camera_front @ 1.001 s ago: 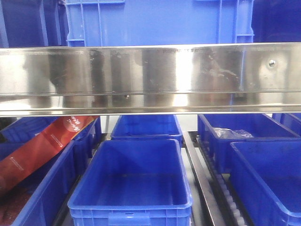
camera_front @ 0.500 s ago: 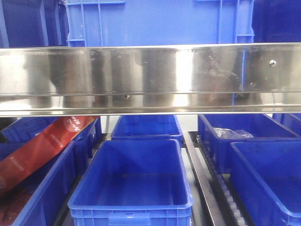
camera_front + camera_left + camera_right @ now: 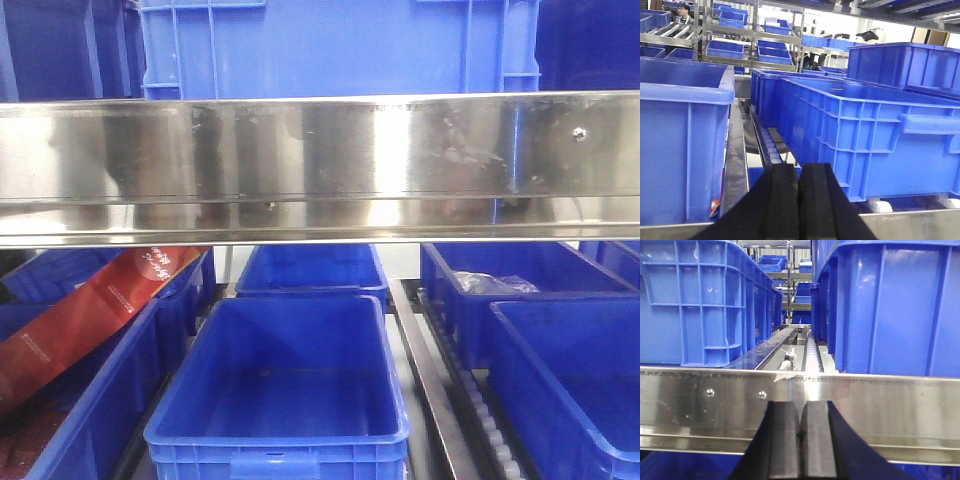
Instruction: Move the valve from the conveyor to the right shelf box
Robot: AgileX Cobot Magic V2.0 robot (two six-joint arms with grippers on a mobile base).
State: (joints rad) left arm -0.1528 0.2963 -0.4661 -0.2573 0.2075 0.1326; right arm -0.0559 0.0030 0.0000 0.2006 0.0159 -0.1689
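The valve and the conveyor are out of view in all three views. My left gripper (image 3: 799, 167) is shut, its black pads pressed together with nothing between them; it sits low in front of a shelf rail between blue boxes. My right gripper (image 3: 801, 405) is also shut and empty, close before a steel shelf beam (image 3: 880, 400). In the front view a blue shelf box (image 3: 575, 385) stands at the lower right, and neither gripper shows there.
A wide steel shelf beam (image 3: 320, 165) crosses the front view. Below it stand a middle blue box (image 3: 285, 385), a far right box holding a clear bag (image 3: 490, 283), and a left box with a red package (image 3: 90, 310). Roller tracks (image 3: 490, 420) run between boxes.
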